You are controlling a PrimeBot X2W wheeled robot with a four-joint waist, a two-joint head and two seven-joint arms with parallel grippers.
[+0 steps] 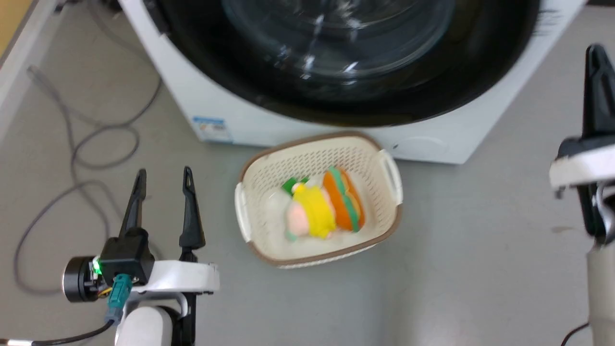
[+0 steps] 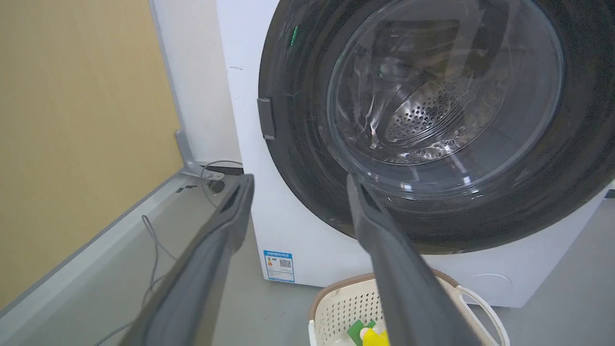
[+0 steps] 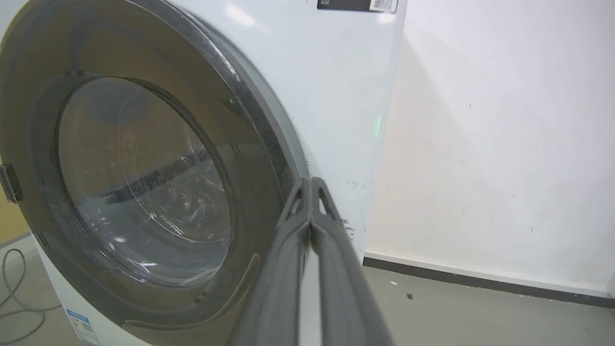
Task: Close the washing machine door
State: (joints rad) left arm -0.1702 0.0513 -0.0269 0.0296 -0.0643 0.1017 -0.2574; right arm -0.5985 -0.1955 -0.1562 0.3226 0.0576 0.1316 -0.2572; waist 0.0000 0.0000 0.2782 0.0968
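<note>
As it sits flush, door (round) faces robot.

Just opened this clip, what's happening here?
A two-armed robot faces a white washer. The large round door with glossy black rim and clear glass bowl looks closed, flush against the front. The right gripper, shut, points at the door's edge; contact is unclear. The left gripper hangs open over the floor beside a cream plastic basket of plush toys.

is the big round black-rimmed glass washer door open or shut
Shut, it seems: the round black-rimmed door lies flush against the white washer front.
</note>
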